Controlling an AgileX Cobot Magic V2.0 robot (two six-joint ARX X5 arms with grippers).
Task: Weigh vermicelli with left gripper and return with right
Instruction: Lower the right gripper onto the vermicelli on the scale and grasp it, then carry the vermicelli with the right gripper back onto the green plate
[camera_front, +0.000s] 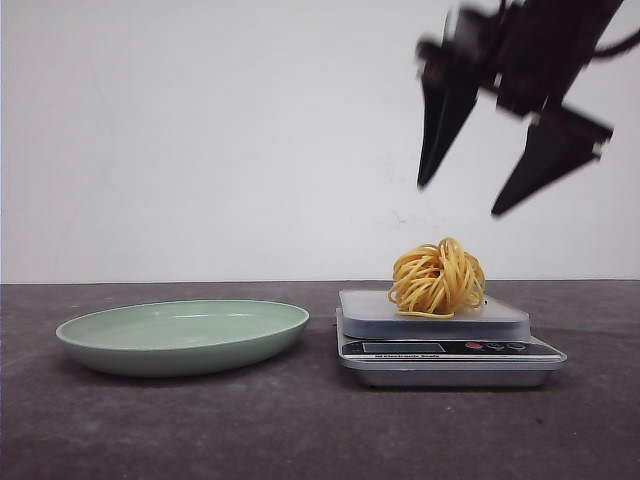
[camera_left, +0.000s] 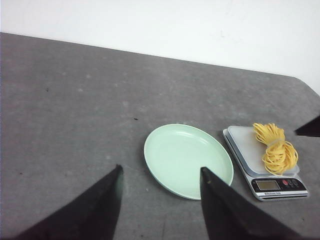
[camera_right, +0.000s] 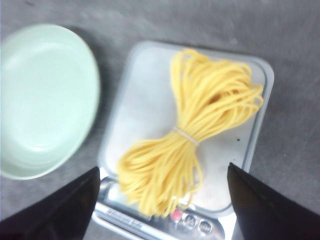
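The right hand hangs spread above the vermicelli lying on the scale, so it should drop straight, straddle the tied middle and close firmly before carrying it to the green plate; the left hand is only partly open.

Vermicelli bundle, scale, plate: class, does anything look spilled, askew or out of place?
Nothing stands out. The vermicelli bundle lies tied and whole on the scale, beside the empty green plate; no loose strands show on the table.
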